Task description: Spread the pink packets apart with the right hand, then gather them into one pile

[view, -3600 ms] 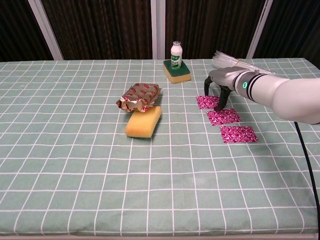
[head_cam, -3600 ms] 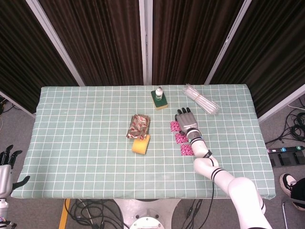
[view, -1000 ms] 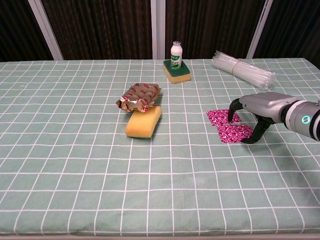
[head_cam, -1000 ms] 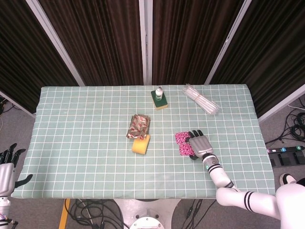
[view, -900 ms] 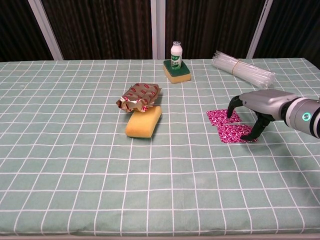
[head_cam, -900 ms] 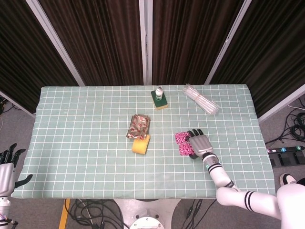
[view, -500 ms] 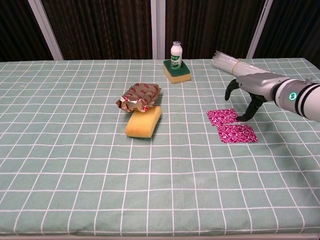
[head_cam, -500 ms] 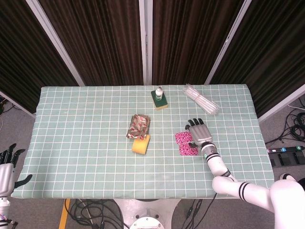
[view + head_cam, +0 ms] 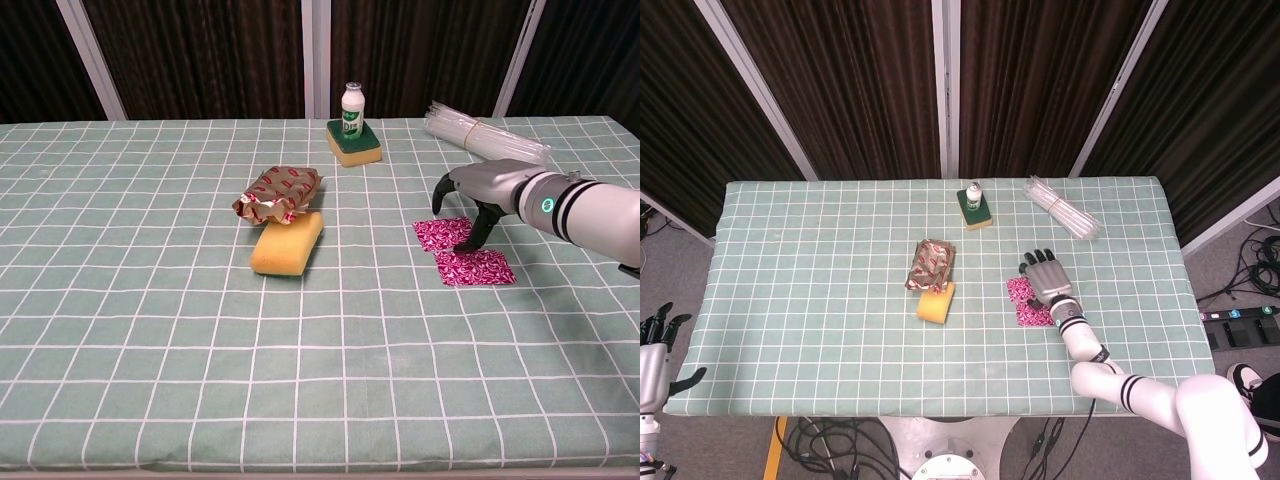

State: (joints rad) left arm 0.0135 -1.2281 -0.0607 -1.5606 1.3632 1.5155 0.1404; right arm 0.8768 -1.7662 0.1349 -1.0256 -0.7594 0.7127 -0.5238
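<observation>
Gathering step, packets nearly piled.
I hold the right hand (image 9: 470, 205) over the pink packets (image 9: 462, 252), fingers curled, empty, tips near the far one. Two adjoining patches lie beside the sponge (image 9: 287, 243); next I would drag them fully together.

The packets (image 9: 460, 250) lay right of the sponge (image 9: 287, 242); the wrapped pack (image 9: 278, 193) sat behind it, the bottle (image 9: 351, 105) farther back.
</observation>
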